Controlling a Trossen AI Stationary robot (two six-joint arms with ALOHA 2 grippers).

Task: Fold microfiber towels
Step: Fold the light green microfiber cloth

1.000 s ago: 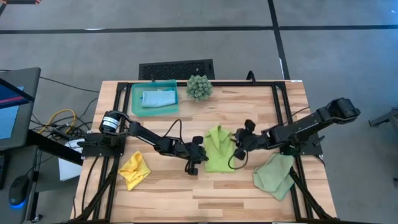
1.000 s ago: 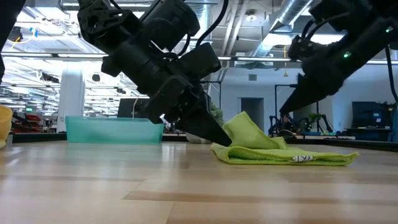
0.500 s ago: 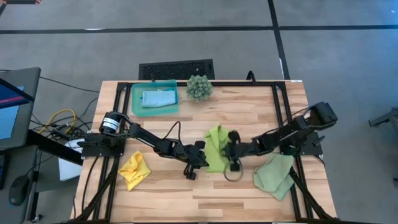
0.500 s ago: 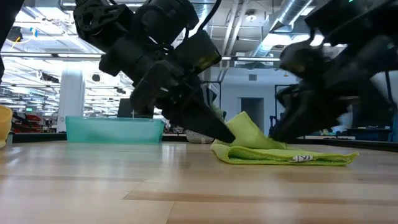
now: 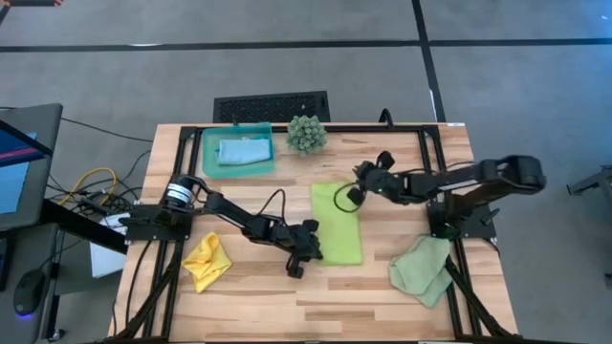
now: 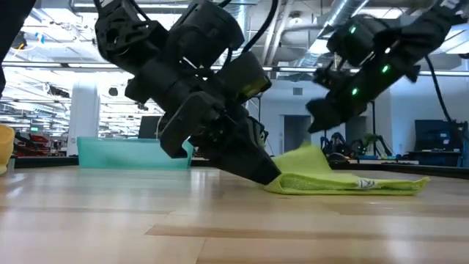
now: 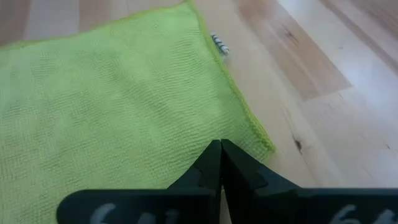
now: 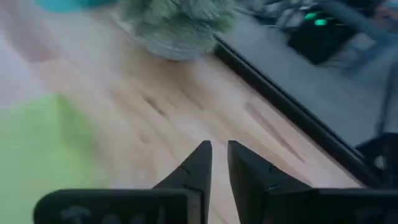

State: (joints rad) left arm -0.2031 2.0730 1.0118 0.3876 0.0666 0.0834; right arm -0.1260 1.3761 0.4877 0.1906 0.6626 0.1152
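Observation:
The lime green towel (image 5: pixel 337 225) lies on the table's middle as a flat long rectangle; its far part (image 6: pixel 311 155) stands a little raised. My left gripper (image 5: pixel 310 250) is shut, with its tips on the towel's near left corner. My right gripper (image 5: pixel 352 191) hovers over the towel's far right corner, raised above it (image 6: pixel 322 117). Its fingers stand a little apart with nothing between them (image 8: pixel 217 152). The light blue towel (image 5: pixel 244 151) lies in the teal tray. The yellow towel (image 5: pixel 206 260) and the sage towel (image 5: pixel 424 269) lie crumpled on the table. My left gripper presses its shut fingertips (image 7: pixel 219 149) down on the lime towel's near left corner area (image 7: pixel 205 134), close to the edge. The fingers slant down from the table's left side (image 6: pixel 256 165). The towel lies flat on the table under them.
The teal tray (image 5: pixel 212 162) stands at the far left and the spiky green plant (image 5: pixel 306 134) at the far middle. The yellow towel lies near left, the sage towel near right by the black frame rail (image 5: pixel 457 258). Bare wood shows in front of the lime towel.
My right gripper has gone from over the lime towel's middle toward the table's far edge and up. The towel, which was bunched with a raised peak, now lies spread out as a flat rectangle reaching farther back. Its near left corner has stayed under my left gripper.

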